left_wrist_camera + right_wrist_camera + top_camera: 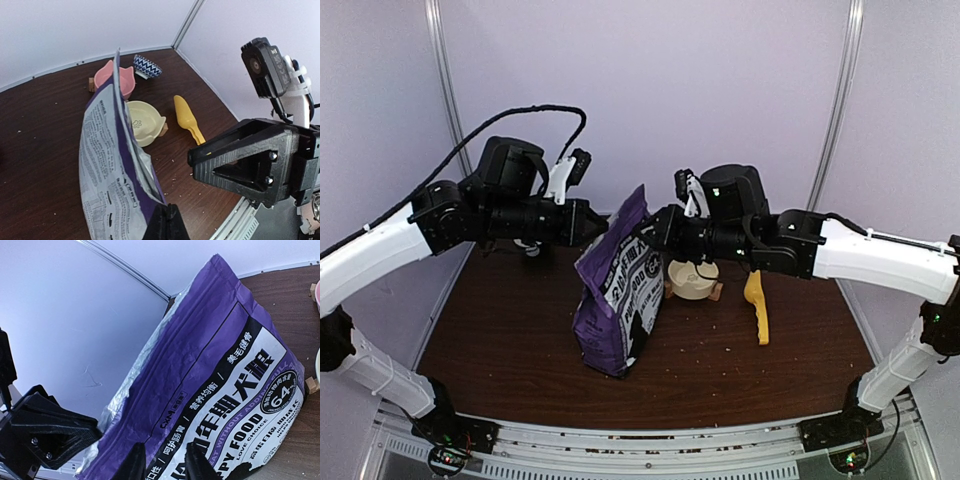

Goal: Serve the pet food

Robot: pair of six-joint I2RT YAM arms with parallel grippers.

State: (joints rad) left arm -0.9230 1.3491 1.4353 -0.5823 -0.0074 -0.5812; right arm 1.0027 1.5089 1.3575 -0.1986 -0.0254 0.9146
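The purple pet food bag point(618, 295) with a white label stands upright mid-table, its torn top open; the pellets inside are hidden. My left gripper point(598, 226) is shut on the bag's upper left edge, and in the left wrist view its fingertips point(167, 222) pinch the bag point(112, 165) at that rim. My right gripper point(648, 232) is at the bag's upper right side. Its fingers point(136, 464) stand apart in front of the printed face of the bag point(215, 375), with nothing gripped between them.
A cream bowl point(143, 121) sits just behind the bag, a pink bowl point(118, 79) and a blue-patterned bowl point(148, 66) farther back. A yellow scoop point(757, 306) lies to the right. Crumbs dot the brown table point(510, 330). Walls close in the back and sides.
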